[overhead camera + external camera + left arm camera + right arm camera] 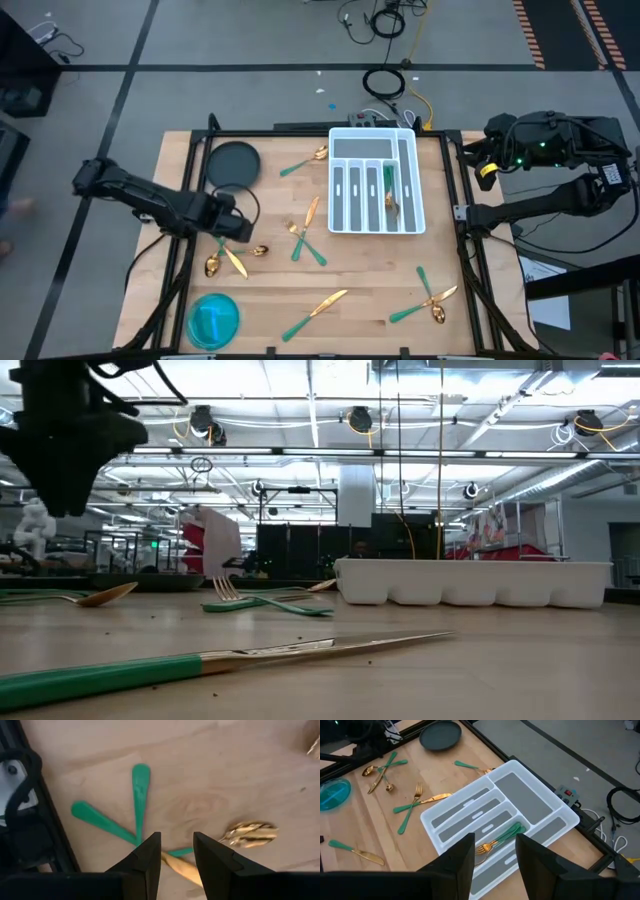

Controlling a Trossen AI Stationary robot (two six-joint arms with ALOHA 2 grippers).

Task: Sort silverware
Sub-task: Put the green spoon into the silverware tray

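Here the left gripper hovers, narrowly parted and empty, over crossed silverware.

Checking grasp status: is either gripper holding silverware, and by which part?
Nothing is held. The left gripper hovers open over crossed utensils; the right gripper is open to the right of the tray.

The whole table is seen from directly overhead; the low view looks level across it. The white tray is shared with the right wrist view.
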